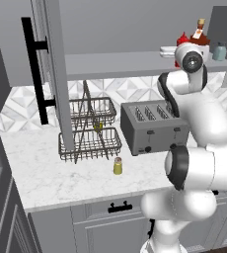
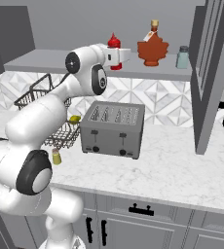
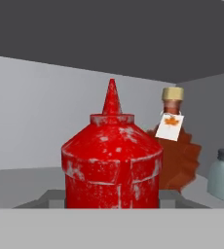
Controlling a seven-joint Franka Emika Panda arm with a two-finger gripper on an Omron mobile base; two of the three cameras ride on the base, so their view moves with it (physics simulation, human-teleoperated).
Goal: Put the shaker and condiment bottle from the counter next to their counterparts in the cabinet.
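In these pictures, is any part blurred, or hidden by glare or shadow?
Hand view: the red bottle is sharp and evenly lit; the fingertips show at both sides of it. Left base view: no glare; the arm covers part of that bottle. Right base view: the shaker is small but clear, beside the arm.

Kitchen: marble counter [image 1: 46,173], toaster [image 2: 113,129], dish rack [image 1: 90,133], wall cabinet [image 2: 84,63].
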